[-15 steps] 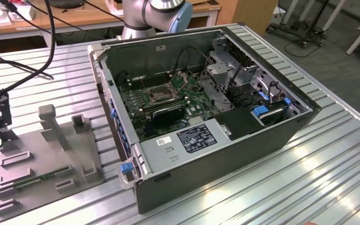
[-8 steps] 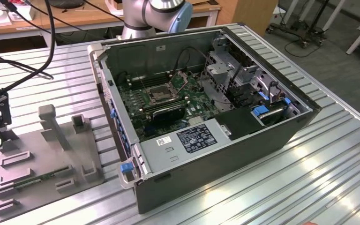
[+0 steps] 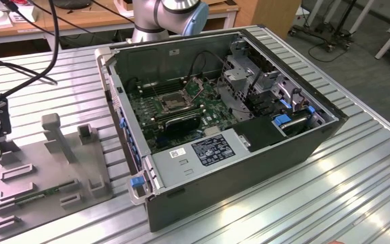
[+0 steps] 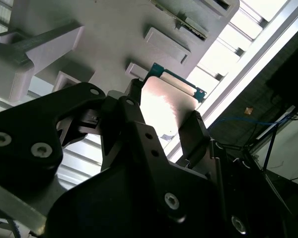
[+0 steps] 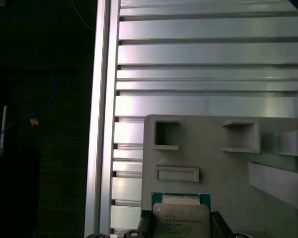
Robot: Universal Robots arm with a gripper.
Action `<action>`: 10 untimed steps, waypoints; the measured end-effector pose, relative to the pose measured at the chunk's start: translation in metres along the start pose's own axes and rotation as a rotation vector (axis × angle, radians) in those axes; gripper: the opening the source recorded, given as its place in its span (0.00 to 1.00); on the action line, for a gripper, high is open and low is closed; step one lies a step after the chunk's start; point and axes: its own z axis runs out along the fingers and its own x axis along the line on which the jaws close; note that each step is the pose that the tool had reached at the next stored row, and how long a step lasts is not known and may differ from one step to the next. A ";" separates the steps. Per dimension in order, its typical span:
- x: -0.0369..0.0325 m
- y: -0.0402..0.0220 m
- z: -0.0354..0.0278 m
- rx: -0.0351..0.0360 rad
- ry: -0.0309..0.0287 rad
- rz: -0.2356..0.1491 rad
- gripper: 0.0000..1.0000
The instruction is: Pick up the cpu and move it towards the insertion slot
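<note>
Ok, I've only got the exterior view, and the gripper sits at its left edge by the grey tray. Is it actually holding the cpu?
Observer: Yes. In both wrist views the gripper has a finger pressed on each of two opposite edges of the cpu.
Operator: Which way is it facing?
Observer: In the first wrist view its pale metal face points toward the camera, with a green rim showing along one side.
Operator: What's beyond it?
Observer: In the first wrist view it sits in front of the grey tray, close to one tray edge.
</note>
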 end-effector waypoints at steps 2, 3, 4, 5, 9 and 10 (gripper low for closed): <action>0.0000 0.0001 -0.0017 0.0000 0.0000 0.000 0.54; 0.0000 0.0001 -0.0027 0.0000 -0.0001 0.000 0.54; 0.0000 0.0002 -0.0038 0.0000 0.0000 0.000 0.54; 0.0000 0.0002 -0.0049 0.0000 -0.0001 0.000 0.54; 0.0000 0.0004 -0.0094 0.0000 0.0000 0.000 0.54; 0.0000 0.0004 -0.0102 0.0000 0.0000 0.000 0.54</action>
